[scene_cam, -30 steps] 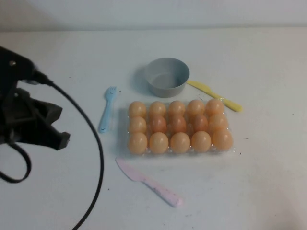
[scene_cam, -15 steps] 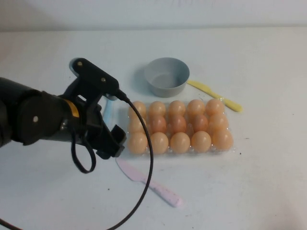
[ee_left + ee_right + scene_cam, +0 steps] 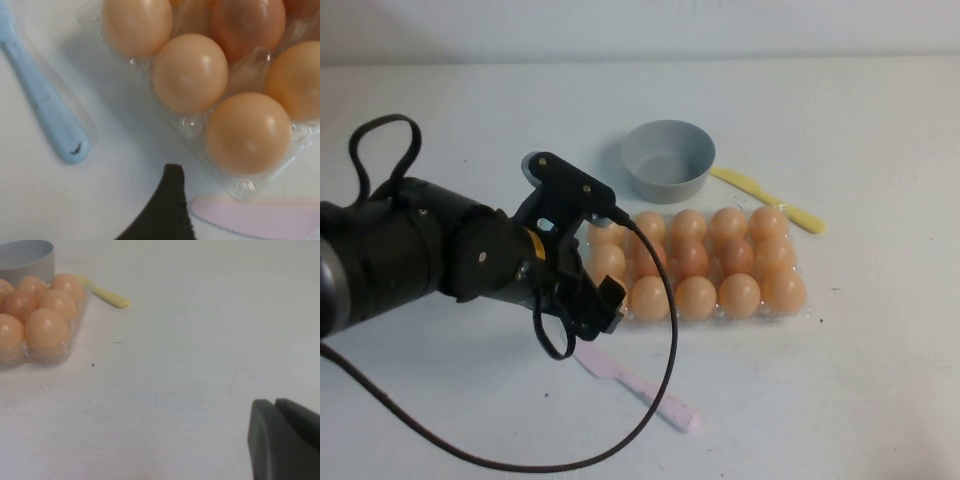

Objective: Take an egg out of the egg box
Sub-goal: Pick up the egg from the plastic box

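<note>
The egg box is a clear plastic tray holding three rows of orange-tan eggs in the middle of the table. My left gripper hangs over its near-left corner and hides the eggs there in the high view. In the left wrist view only one dark finger shows, at the bottom middle, so the jaws stand open with nothing between them. Just beyond it sits the corner egg in its cup. My right gripper rests shut over bare table, well away from the egg box.
A round grey bowl stands behind the box. A yellow plastic knife lies at the back right, a pink knife in front of the box, and a light blue fork to its left. A black cable loops over the near table.
My left arm has swung in from the table's left edge to the box's near-left corner, and its jaws have opened. The eggs have not moved.
</note>
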